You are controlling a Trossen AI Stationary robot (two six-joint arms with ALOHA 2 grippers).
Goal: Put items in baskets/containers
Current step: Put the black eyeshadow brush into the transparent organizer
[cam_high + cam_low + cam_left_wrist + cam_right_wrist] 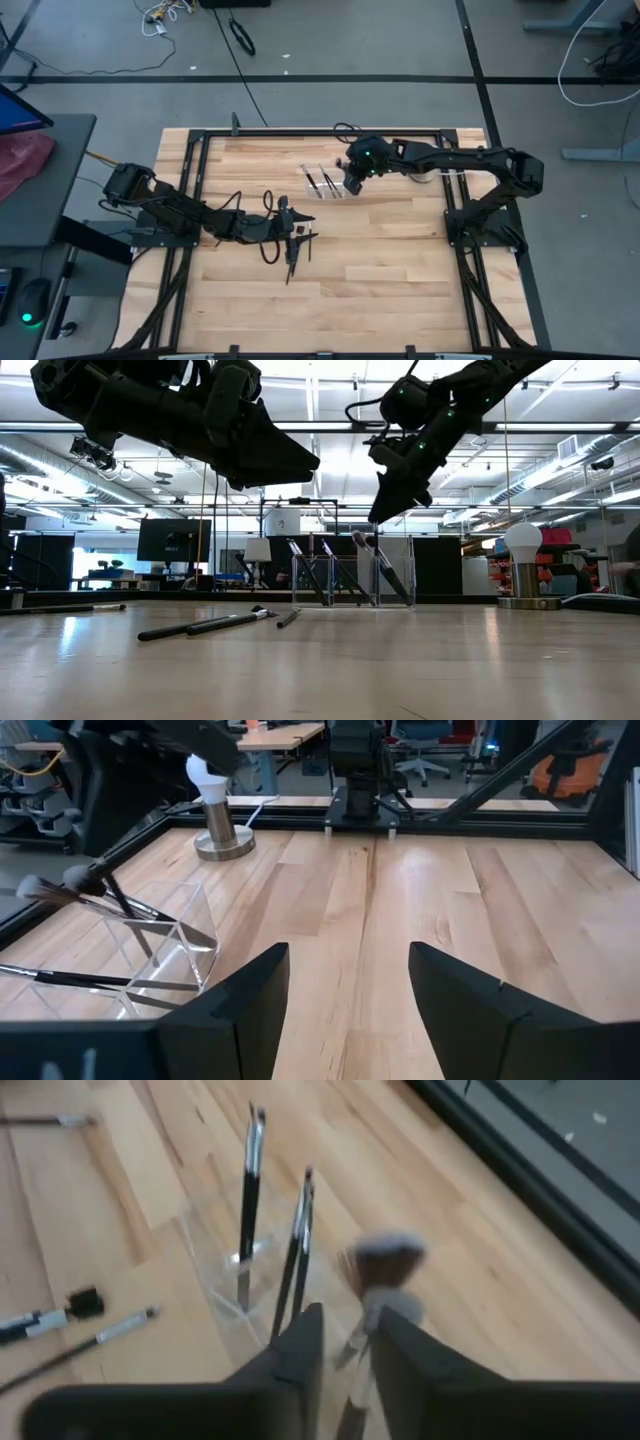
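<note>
Hovering over the clear organiser tray [325,183], our right gripper [345,1342] sits above its compartments w/ a fluffy brown-tipped brush [382,1262] between the two fingers. The fingers stand a little apart on either side of the brush's silver ferrule; we can't tell whether they pinch it or have let go. In the low view the brush leans in the tray's end compartment, on the side toward the white ball lamp [522,565], tip up just under the gripper.

At least three thinner brushes [272,1230] already stand tilted in the neighbouring compartments, dark handles w/ silver ferrules.

Our left gripper [348,988] hangs above the table nearer the front edge, well apart from the tray, fingers spread wide & holding nothing. From its wrist cam we see bare wood between the fingers, w/ the tray off to one side.

More loose brushes [205,626] lie flat on the wooden table [400,270] below the left arm, approx. three in the low view; the high view shows them as a dark cluster just beside the left gripper. One more brush [45,1121] lies farther off in the right wrist view.
</note>
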